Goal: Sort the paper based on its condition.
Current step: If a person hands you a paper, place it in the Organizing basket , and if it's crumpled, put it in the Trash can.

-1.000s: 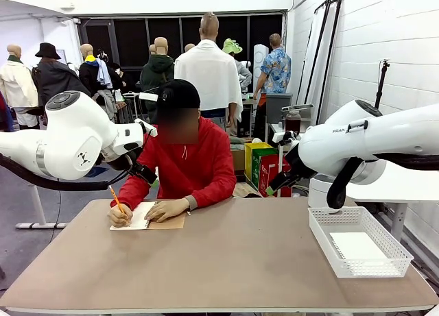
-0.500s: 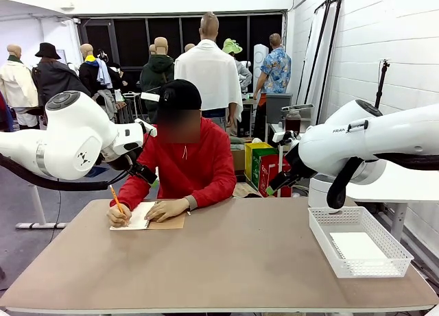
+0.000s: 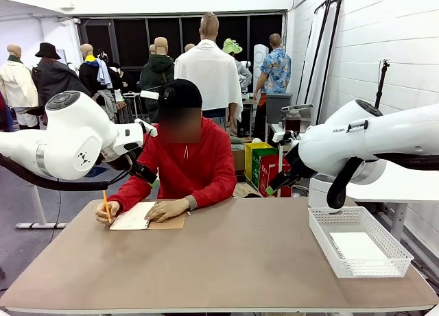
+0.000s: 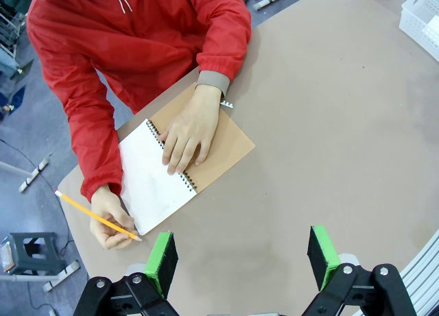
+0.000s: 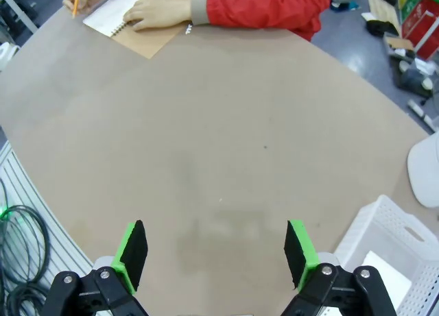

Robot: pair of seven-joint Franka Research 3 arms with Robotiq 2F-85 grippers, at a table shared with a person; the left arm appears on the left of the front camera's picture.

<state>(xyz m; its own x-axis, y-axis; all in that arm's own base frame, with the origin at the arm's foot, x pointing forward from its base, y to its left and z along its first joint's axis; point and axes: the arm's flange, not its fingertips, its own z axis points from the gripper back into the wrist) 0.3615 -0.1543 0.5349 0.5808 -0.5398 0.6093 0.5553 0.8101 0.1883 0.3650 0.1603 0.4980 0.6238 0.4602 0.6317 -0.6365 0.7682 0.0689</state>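
You've got both tools spread, empty: left tool (image 4: 240, 258) above the table (image 4: 329, 124) by the notebook (image 4: 154, 182), right tool (image 5: 214, 251) above bare table. The paper (image 3: 357, 246) lies in the white basket (image 3: 374, 268) at 4 o'clock, front view.

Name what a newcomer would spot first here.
A person in a red jacket sits at the far side of the table, pencil in hand by an open spiral notebook. A white basket at the robot's right holds a paper sheet. The left gripper and right gripper hang open above the tabletop.
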